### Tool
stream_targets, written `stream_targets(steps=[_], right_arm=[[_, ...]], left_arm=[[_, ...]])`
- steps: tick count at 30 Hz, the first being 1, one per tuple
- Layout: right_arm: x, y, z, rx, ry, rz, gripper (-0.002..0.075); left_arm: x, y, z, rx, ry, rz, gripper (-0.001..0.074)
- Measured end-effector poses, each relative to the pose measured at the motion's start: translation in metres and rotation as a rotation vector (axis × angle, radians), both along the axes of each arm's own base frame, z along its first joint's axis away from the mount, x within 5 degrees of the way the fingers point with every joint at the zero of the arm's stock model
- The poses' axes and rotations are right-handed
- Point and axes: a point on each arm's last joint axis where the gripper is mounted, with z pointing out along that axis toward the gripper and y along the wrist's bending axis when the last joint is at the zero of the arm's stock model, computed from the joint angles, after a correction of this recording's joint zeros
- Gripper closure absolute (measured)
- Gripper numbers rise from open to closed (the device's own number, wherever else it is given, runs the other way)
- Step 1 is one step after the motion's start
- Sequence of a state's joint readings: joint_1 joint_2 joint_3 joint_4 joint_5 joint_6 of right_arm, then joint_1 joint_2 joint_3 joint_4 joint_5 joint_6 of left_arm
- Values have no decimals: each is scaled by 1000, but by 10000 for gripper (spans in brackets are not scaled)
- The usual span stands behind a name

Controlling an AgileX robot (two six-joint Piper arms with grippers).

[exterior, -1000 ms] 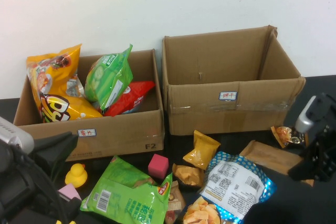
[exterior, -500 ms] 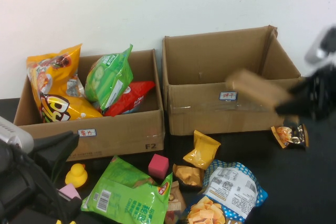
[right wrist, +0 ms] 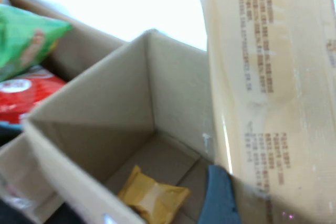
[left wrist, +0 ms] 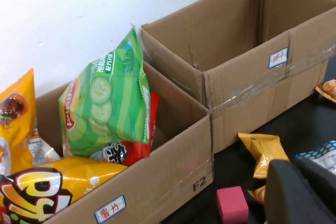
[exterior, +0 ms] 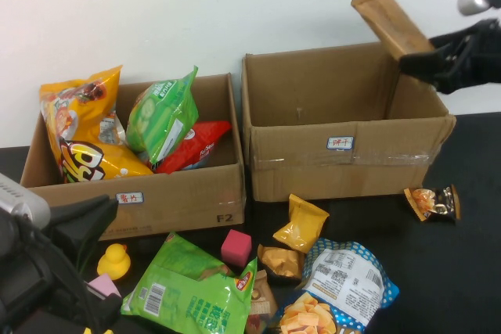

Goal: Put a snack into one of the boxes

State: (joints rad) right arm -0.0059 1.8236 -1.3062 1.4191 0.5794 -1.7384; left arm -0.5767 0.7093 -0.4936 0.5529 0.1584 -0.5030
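Observation:
Two brown cardboard boxes stand against the wall. The lower, wider left box (exterior: 180, 197) holds several chip bags. The taller taped right box (exterior: 344, 163) is at the right. My right gripper (exterior: 410, 59) is shut on a flat tan snack packet (exterior: 388, 18) and holds it tilted above the right box's far right corner. In the right wrist view the packet (right wrist: 268, 77) hangs over the box's inside (right wrist: 105, 124), where a small yellow packet (right wrist: 153, 199) lies. My left gripper (exterior: 47, 271) hangs high at the front left, in front of the left box (left wrist: 168, 177).
Loose on the black table in front of the boxes are a green bag (exterior: 188, 287), a small yellow packet (exterior: 300, 223), a blue-dotted bag (exterior: 338, 283), a pink cube (exterior: 236, 248), a yellow duck (exterior: 114, 260) and a small packet (exterior: 432, 201) at the right.
My right gripper has lifted the tan packet from the table at the front right up and back to above the right box. The left arm has not moved.

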Motion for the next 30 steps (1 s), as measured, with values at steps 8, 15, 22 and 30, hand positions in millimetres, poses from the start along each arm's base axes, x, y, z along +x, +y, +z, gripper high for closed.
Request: stream_targets(steps=[8,15,22,30], right_arm=[[26,3,-50,52,64,-91,90],[21,1,-16,-35,-31,-78,90],[-44,-1,86,-245,-202,29,606],[-156,0,157,-373,-238,154,715]], left_arm=[[0,0,0,5,-3,-1,736],[0,1,0,34,-11,0,736],[-1,12,20,91,-27,82,736],[-28,34,46,77,-202,117,736]])
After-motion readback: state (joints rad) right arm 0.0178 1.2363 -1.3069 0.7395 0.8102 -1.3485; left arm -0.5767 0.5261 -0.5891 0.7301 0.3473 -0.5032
